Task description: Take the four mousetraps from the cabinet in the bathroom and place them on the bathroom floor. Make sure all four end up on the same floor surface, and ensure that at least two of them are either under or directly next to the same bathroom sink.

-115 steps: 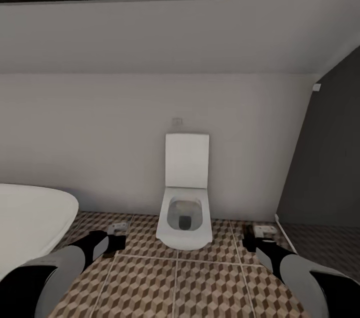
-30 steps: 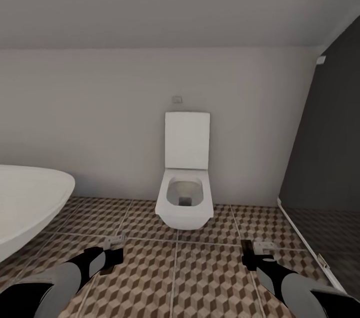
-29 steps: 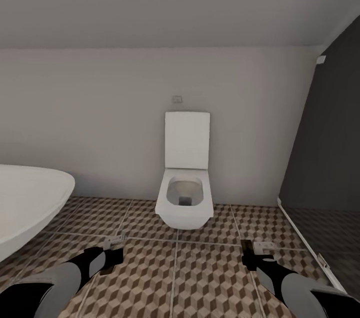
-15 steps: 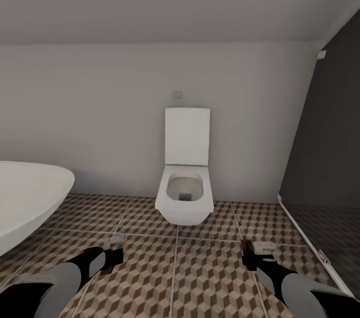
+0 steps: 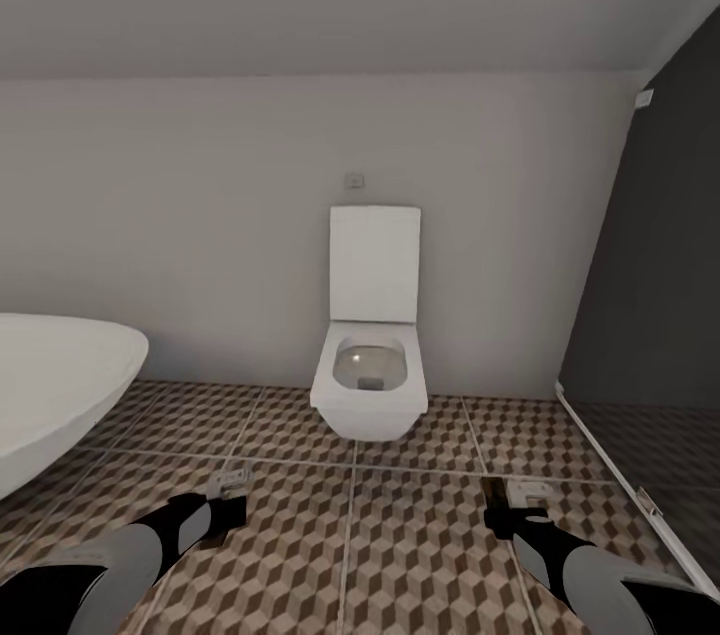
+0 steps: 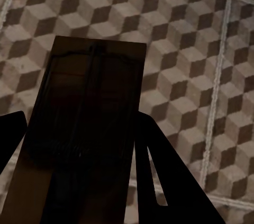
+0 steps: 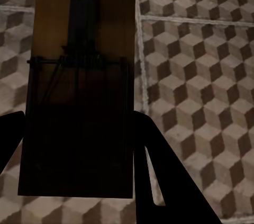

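Head view toilet [image 5: 370, 385], wrist views mousetraps [image 6: 87, 128]

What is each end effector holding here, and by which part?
Each carries one mousetrap, gripped at its near end: left end effector holds one mousetrap; right end effector holds the other mousetrap.

Both arms low, forearms reaching forward side by side, well apart. Left gripper [image 5: 228, 487] closed on a mousetrap [image 6: 87, 128], dark fingers [image 6: 159, 176] flanking the board. Right gripper [image 5: 522, 495] likewise clamped on a second mousetrap [image 7: 82, 81], fingers [image 7: 159, 171] pressing on its long edges.
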Motion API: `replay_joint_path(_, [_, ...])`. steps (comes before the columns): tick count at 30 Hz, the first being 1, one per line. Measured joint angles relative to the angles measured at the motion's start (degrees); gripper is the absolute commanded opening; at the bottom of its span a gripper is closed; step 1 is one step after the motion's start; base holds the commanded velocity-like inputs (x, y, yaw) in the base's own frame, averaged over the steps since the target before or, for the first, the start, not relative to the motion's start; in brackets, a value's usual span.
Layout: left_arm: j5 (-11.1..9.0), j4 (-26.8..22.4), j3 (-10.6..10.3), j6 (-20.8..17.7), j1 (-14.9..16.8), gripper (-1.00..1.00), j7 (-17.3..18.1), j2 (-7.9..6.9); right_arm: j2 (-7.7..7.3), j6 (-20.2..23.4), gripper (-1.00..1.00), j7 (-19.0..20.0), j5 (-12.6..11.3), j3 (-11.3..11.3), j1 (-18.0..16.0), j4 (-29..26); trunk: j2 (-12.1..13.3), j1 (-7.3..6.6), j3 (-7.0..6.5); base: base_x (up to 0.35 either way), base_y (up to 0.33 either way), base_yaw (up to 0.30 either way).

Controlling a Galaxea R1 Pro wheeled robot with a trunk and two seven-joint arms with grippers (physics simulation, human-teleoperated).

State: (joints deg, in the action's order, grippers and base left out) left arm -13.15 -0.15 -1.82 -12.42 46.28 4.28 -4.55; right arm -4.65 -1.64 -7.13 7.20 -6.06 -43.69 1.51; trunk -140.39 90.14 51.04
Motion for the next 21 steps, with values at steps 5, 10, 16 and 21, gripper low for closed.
replay_joint_path(5, [0.0,0.0,0.0,0.0,0.0,-1.00,0.0,0.00,0.00,-0.1,-1.00,0.0,0.0,0.0,0.0,0.0,-2.0,1.10,0.90,0.000,0.000,0.000])
replay_joint_path(10, [0.0,0.0,0.0,0.0,0.0,-1.00,-0.1,0.00,0.00,-0.2,-1.00,0.0,0.0,0.0,0.0,0.0,-2.9,1.62,1.92,0.000,0.000,0.000])
replay_joint_path(16, [0.0,0.0,0.0,0.0,0.0,-1.00,-0.1,0.00,0.07,-1.0,-1.00,0.0,0.2,0.0,0.1,0.0,-2.9,1.78,3.25,0.000,0.000,0.000])
replay_joint_path(21, [0.1,0.0,0.0,0.2,-0.5,-1.00,-0.9,0.00,0.02,-2.1,-1.00,0.0,1.4,0.0,1.3,0.0,-3.0,1.91,4.36,0.000,0.000,0.000])
